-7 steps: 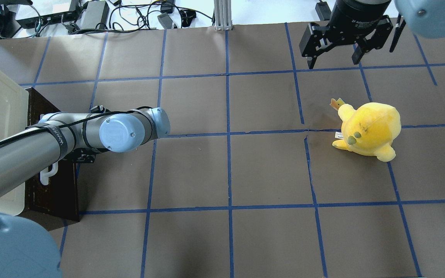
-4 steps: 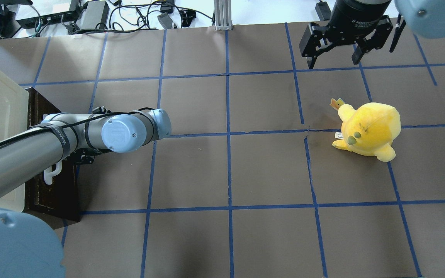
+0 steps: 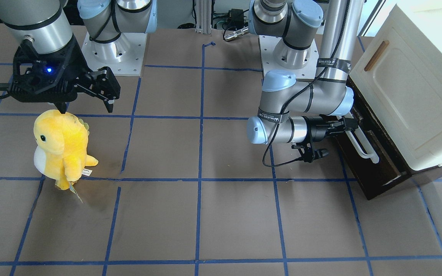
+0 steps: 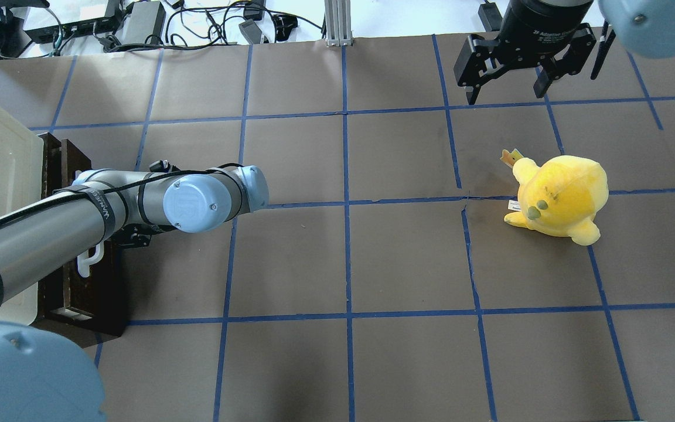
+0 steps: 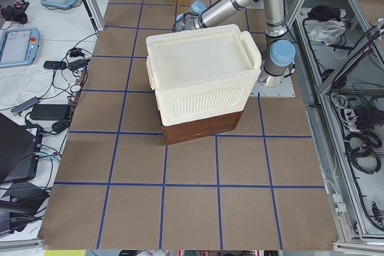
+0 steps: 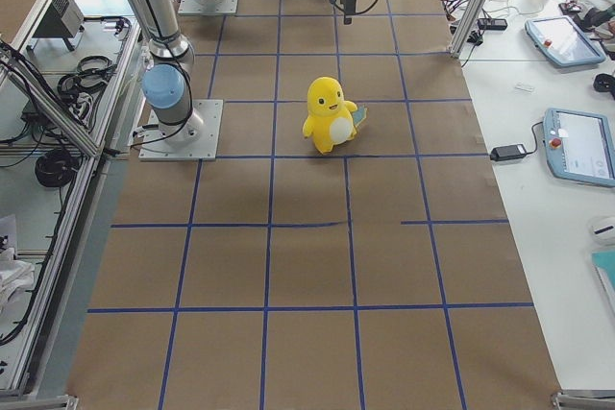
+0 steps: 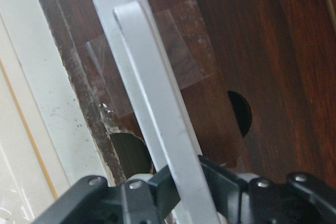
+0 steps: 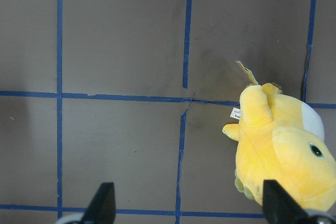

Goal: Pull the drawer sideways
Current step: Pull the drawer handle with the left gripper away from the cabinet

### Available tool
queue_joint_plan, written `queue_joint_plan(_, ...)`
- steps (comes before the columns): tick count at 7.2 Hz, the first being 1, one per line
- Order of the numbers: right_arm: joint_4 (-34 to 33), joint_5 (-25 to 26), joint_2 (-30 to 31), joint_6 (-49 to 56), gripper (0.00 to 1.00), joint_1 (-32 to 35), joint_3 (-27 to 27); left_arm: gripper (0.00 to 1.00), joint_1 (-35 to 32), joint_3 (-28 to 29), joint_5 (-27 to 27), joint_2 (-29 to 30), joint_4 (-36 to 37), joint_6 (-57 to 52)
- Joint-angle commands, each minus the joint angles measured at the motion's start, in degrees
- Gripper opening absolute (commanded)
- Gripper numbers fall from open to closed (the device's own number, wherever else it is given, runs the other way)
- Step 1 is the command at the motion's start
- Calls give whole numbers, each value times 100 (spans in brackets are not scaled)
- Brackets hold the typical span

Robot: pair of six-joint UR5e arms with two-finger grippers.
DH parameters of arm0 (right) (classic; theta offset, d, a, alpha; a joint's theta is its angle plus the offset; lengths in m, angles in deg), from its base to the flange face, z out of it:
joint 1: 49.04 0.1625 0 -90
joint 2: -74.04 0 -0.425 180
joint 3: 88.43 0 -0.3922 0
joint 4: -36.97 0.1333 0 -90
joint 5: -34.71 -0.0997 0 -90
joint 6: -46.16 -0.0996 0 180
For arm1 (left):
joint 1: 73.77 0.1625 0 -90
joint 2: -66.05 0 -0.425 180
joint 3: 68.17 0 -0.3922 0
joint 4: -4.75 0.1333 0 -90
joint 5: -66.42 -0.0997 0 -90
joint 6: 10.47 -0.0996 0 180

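Observation:
The drawer (image 3: pixel 382 165) has a dark brown front and a long white bar handle (image 3: pixel 362 146). It sits under a cream cabinet (image 3: pixel 405 88) and stands pulled out a little. In the overhead view the drawer (image 4: pixel 94 293) is at the far left, with its handle (image 4: pixel 87 259) partly under my left arm. My left gripper (image 3: pixel 349 124) is shut on the handle, and the left wrist view shows the fingers (image 7: pixel 157 190) clamped around the white bar (image 7: pixel 152 98). My right gripper (image 4: pixel 504 94) hangs open and empty at the far right, well above the table.
A yellow plush toy (image 4: pixel 560 196) stands on the right half of the table, just below the right gripper (image 3: pixel 86 105), and shows in the right wrist view (image 8: pixel 283 156). The cream cabinet (image 5: pixel 201 70) stands on the table's left half. Blue tape lines grid the brown surface.
My left arm has moved to the right in the overhead view with the handle in its grip. The drawer front has slid out from under the cabinet. The right arm has not moved.

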Motion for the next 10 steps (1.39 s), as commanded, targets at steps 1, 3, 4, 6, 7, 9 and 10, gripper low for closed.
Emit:
queue_joint_plan(1, 0, 0, 0, 0, 100, 0, 0, 12, -105, 5, 3, 2, 27, -15)
queue_joint_plan(3, 0, 0, 0, 0, 100, 0, 0, 12, -184, 23, -5, 2, 44, -49)
queue_joint_plan(4, 0, 0, 0, 0, 100, 0, 0, 12, -246, 136, 47, 2, 27, -76)
queue_joint_plan(6, 0, 0, 0, 0, 100, 0, 0, 12, -308, 260, 197, 20, -17, -102)
queue_joint_plan(7, 0, 0, 0, 0, 100, 0, 0, 12, -343, 269, 336, 28, -17, -102)
queue_joint_plan(9, 0, 0, 0, 0, 100, 0, 0, 12, -422, 313, 364, 107, -17, -102)
queue_joint_plan(10, 0, 0, 0, 0, 100, 0, 0, 12, -457, 356, 364, 134, -26, -111)
